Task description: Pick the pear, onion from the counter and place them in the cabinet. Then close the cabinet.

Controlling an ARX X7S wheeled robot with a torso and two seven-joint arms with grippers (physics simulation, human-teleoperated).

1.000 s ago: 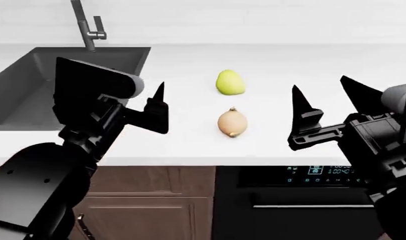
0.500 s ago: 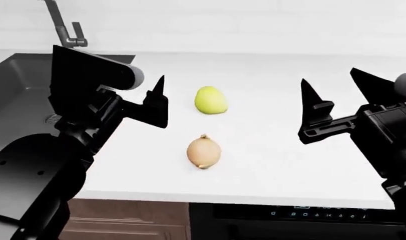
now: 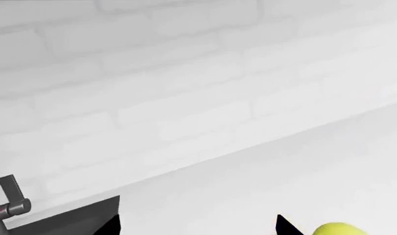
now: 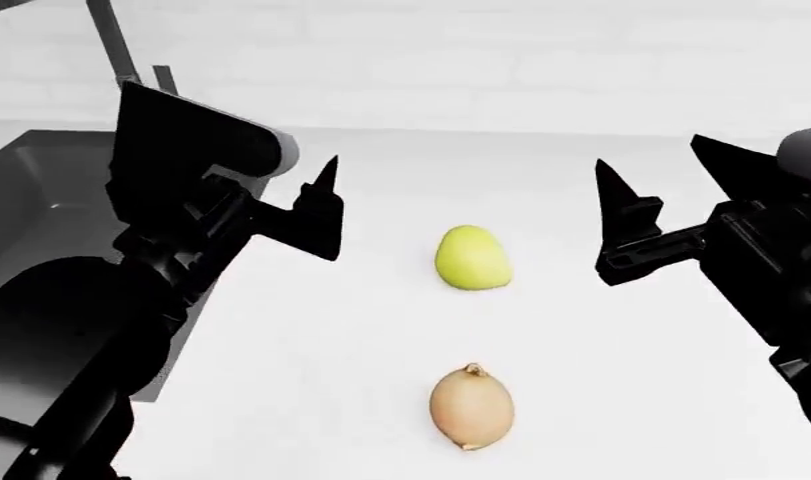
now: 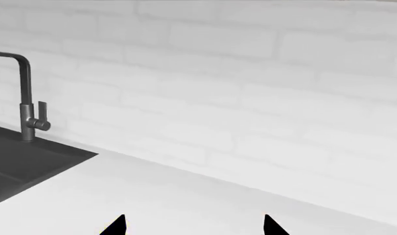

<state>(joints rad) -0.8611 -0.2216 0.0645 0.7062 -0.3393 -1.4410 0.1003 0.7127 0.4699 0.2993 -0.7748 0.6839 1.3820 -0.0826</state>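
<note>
The yellow-green pear (image 4: 473, 258) lies on the white counter (image 4: 338, 380), and the tan-brown onion (image 4: 472, 408) lies nearer me, in line with it. My left gripper (image 3: 198, 229) hovers open to the left of the pear with nothing between its fingers; one black finger (image 4: 320, 208) shows in the head view. In the left wrist view the pear (image 3: 342, 229) peeks in just outside one fingertip. My right gripper (image 4: 668, 190) hangs open and empty to the right of the pear, and its tips (image 5: 193, 227) point at the brick wall. The cabinet is out of view.
A dark grey sink (image 4: 32, 190) is set into the counter at the left, partly behind my left arm, with a faucet (image 5: 28, 98) at its back. A white brick wall (image 5: 250, 73) closes off the counter's far side.
The head view has moved closer over the counter: pear and onion sit lower and larger in frame, and the counter's front edge and the appliance below have dropped out. Both grippers stay open.
</note>
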